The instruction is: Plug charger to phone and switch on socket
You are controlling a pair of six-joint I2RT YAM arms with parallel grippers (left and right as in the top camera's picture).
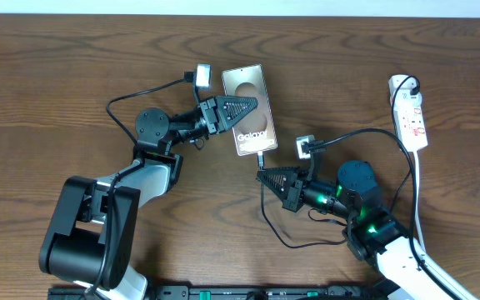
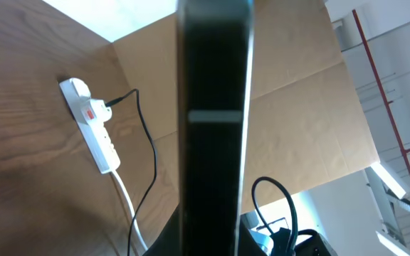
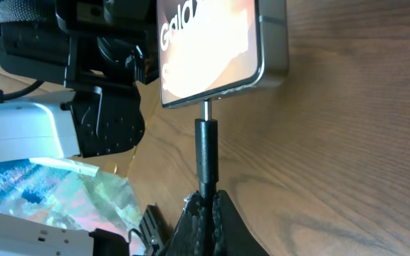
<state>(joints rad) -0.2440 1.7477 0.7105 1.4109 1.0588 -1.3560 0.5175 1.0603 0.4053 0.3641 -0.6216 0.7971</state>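
From overhead, the flat, glossy grey-bronze phone (image 1: 246,83) with white "Galaxy" lettering is near the middle of the brown wooden table (image 1: 57,67). Its long axis runs from the far edge toward the robot's side, tipped slightly. Your left jaws reach in from the phone's left and are clamped on it. Just off its near short edge, your right jaws are pinched shut on the small black plug of the thin black charger (image 1: 260,162), which points up along that same axis. The narrow white power-strip socket (image 1: 411,117) lies at the far right, well apart from both jaws. The right arm is the nearer one to it.

In the left wrist view, the phone shows edge-on as a dark upright bar filling the middle. The jaws' dark tips show at the bottom, on either side of it. The socket lies beyond the phone on the table, with the black cable leaving it.

In the right wrist view, the plug stands straight out of the closed jaws, and its metal tip meets the port in the phone's short edge. A sliver of bare metal shows, so I judge it not fully seated. Push along the phone's long axis, then go for the switch.
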